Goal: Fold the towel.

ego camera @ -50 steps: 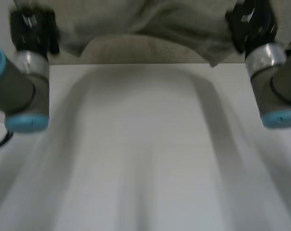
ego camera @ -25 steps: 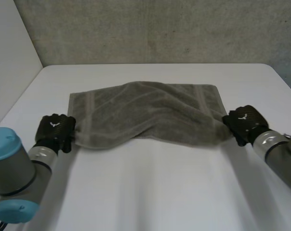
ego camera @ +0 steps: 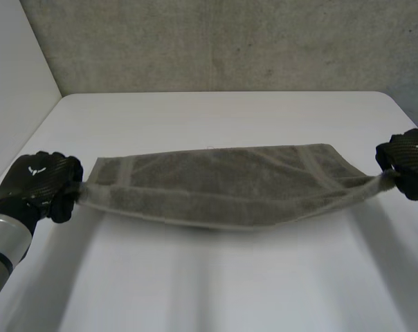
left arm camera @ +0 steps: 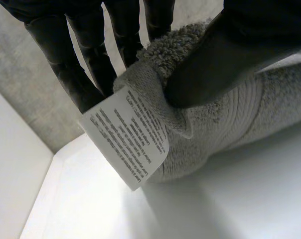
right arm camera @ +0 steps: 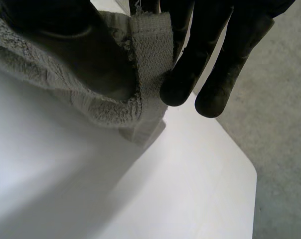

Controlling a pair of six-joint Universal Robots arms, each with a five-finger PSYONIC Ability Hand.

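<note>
A grey towel (ego camera: 223, 187) is held sagging between my two hands, low over the white table (ego camera: 216, 283). My left hand (ego camera: 39, 181) is shut on the towel's left end. In the left wrist view the thumb (left arm camera: 225, 50) presses the towel corner (left arm camera: 200, 119) against the fingers (left arm camera: 85, 64), and a white care label (left arm camera: 126, 137) hangs from it. My right hand (ego camera: 410, 162) is shut on the towel's right end. In the right wrist view the banded hem (right arm camera: 148, 55) is pinched between the thumb (right arm camera: 51, 15) and the fingers (right arm camera: 190, 64).
A grey concrete wall (ego camera: 223, 41) runs behind the table's far edge, and a white wall (ego camera: 15, 97) stands at the left. The table's right far corner (ego camera: 392, 100) is rounded.
Both hands have come down and toward me with the towel, then moved apart. The towel, bunched and sagging half a second ago, is now drawn wider but still sags in the middle.
</note>
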